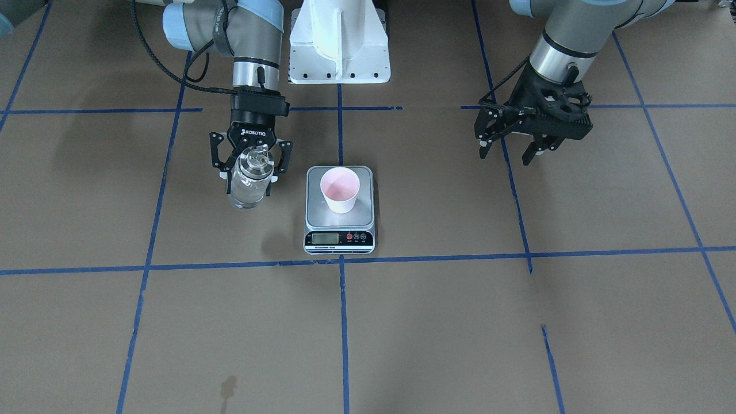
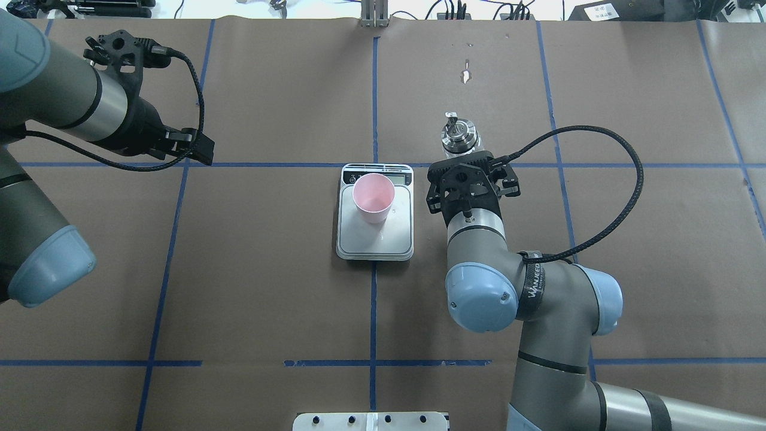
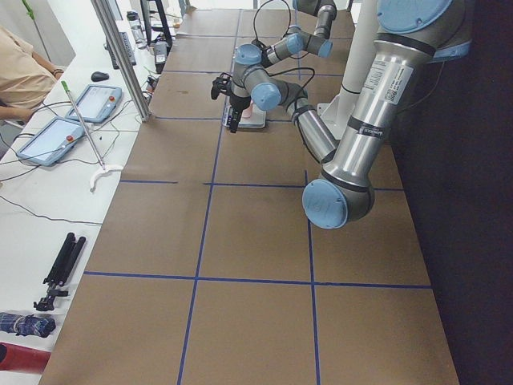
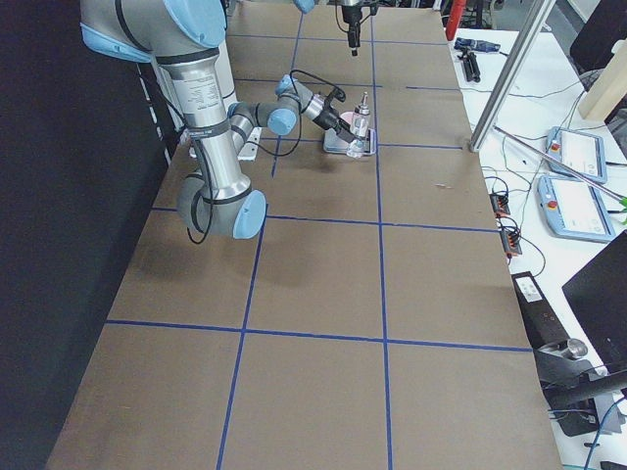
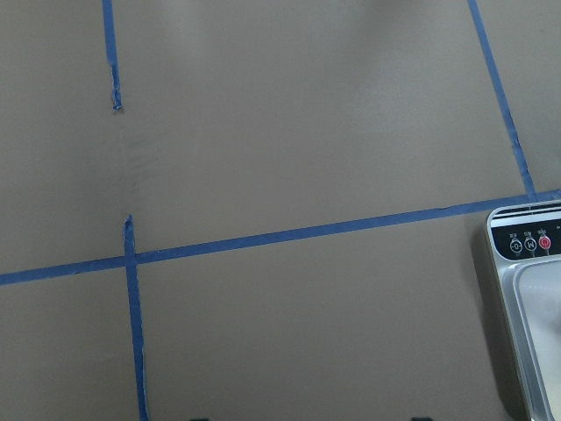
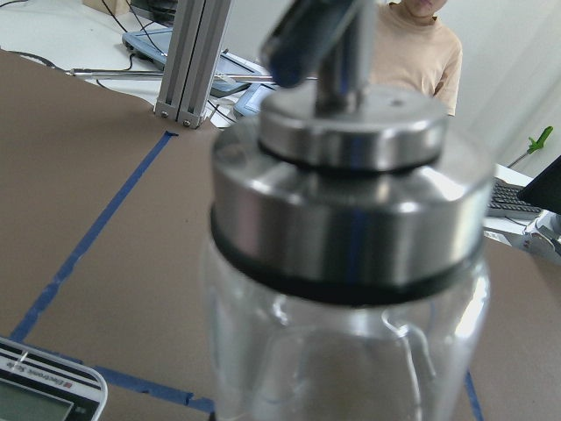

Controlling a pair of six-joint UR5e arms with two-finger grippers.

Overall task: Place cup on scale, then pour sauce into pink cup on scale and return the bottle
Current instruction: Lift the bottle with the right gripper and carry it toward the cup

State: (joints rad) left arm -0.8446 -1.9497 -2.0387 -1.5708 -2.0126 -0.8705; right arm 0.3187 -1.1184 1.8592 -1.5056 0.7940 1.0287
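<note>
- Cup (image 1: pixel 340 190): small, pale pink, tapered, with a round rim. It stands upright on the scale (image 1: pixel 315 214), within the platform's edges. The inside shows pink, and no liquid can be made out in it.
- Scale: silver platform with rounded corners and a black front strip carrying a small display and round buttons. It sits at the middle of the table, straddling a blue tape line (image 1: pixel 343 322).
- Bottle (image 1: pixel 248 178): clear glass cylinder with a shiny silver pour-spout cap, upright. It is just beside the scale on the robot's right and not touching it. The sauce (image 1: pixel 245 194) inside is colourless, and its level cannot be read. Whether the base touches the table cannot be told.
- Right gripper (image 1: pixel 250 177): jaws pinch the bottle at both sides of the body, below the cap.
- Left gripper (image 1: pixel 505 156): jaws spread with nothing between them. It hangs over bare table well apart from the scale.
- Table (image 1: pixel 460 345): brown paper surface gridded with blue tape. A small dark stain (image 1: pixel 227 387) lies near the operators' edge.
- Room: a white robot base (image 1: pixel 339 40) is at the back. A side bench holds touchscreen pendants (image 3: pixel 50 140), and a person in a tan top (image 3: pixel 20 72) sits there.
</note>
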